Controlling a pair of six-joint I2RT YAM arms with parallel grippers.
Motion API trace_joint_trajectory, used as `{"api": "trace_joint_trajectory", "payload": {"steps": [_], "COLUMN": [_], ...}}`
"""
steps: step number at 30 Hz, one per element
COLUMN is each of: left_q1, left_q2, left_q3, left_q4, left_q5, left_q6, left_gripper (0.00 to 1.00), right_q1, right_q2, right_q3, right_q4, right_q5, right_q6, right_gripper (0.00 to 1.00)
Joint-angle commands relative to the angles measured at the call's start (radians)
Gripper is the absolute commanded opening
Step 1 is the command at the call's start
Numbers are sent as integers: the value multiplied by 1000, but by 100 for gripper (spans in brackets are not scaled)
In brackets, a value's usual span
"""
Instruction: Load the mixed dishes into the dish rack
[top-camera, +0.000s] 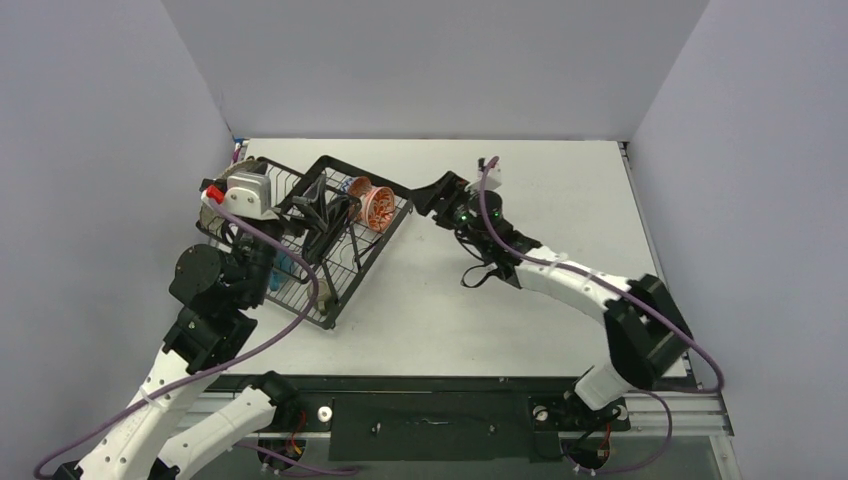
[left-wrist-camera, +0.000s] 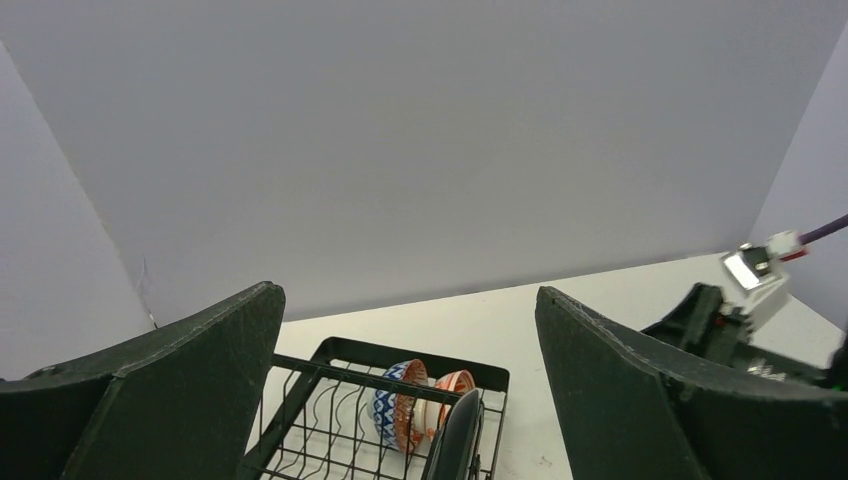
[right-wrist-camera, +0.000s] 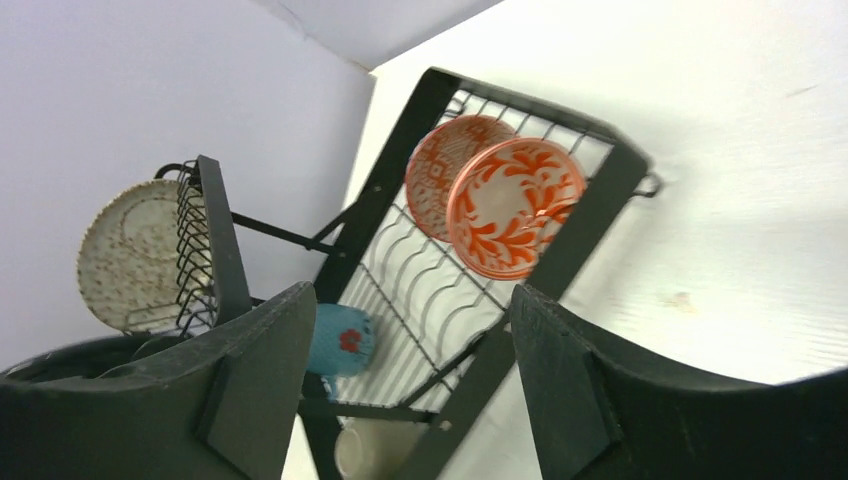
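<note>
Left jaws apart and empty, above the dish rack (top-camera: 347, 300); right jaws apart and empty, at its 3 o'clock. The rack sits at 9 o'clock on the bench (top-camera: 560, 180) and holds two patterned bowls (top-camera: 375, 205) on edge and a light-blue mug (right-wrist-camera: 338, 338).

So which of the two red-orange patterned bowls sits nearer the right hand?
The one with bold leaf swirls, at the black wire rack's end; the finer-patterned bowl stands behind it.
</note>
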Motion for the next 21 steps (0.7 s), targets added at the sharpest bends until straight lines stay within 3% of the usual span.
{"api": "trace_joint_trajectory", "payload": {"steps": [1, 3, 9, 13, 21], "left_q1": [-7, -10, -9, -9, -9], "left_q2": [-3, -5, -22, -64, -87], "left_q3": [6, 5, 51, 63, 171], "left_q4": [58, 61, 40, 8, -159], "left_q5": [-41, -60, -88, -127, -138], "left_q6": [-11, -17, -56, -73, -79], "left_gripper": [96, 96, 96, 96, 96], "right_q1": [-34, -64, -109, -114, -113], "right_q2": [-272, -386, -717, -891, -1083], "right_q3": [-22, -32, -35, -17, 40], "right_q4": [-355, -530, -819, -920, -1003], "right_q5": [85, 129, 311, 440, 478], "right_q6": [-322, -402, -581, -649, -733], "right_gripper": [69, 71, 76, 79, 82]}}
